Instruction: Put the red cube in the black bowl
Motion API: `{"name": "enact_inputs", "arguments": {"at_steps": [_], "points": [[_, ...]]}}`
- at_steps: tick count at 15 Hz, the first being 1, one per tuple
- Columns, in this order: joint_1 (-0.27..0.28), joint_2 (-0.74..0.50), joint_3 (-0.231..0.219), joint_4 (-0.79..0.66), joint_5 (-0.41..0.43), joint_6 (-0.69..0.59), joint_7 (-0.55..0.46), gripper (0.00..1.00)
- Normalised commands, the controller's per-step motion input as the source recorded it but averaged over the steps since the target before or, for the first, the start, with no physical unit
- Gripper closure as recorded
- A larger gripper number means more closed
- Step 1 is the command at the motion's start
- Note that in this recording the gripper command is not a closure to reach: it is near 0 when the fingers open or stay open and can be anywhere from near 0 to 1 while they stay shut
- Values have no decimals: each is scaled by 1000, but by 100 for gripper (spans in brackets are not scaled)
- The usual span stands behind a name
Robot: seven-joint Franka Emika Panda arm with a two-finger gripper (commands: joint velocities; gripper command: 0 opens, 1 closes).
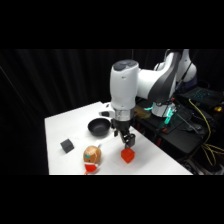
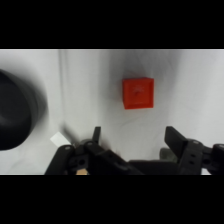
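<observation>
The red cube rests on the white table near its front edge; in the wrist view the red cube lies just beyond the fingers, a little right of centre. My gripper hangs directly above the cube, close to it but apart. In the wrist view the gripper is open, its two fingers spread wide with nothing between them. The black bowl sits behind and left of the cube; the black bowl fills the left edge of the wrist view.
A dark grey cube lies at the table's left. A tan egg-shaped toy with a red base stands at the front, left of the red cube. Cables and equipment crowd the right side beyond the table.
</observation>
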Motion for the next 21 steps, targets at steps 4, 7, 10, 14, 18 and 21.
{"name": "enact_inputs", "arguments": {"at_steps": [4, 7, 10, 14, 18, 21], "points": [[63, -1, -2, -134, 96, 167, 16, 0], [95, -18, -4, -75, 22, 94, 37, 0], [103, -38, -22, -11, -71, 53, 61, 0], [-8, 6, -4, 0, 79, 71, -61, 0], [2, 94, -9, 45, 101, 224, -6, 0], [21, 169, -4, 95, 119, 238, -13, 0]]}}
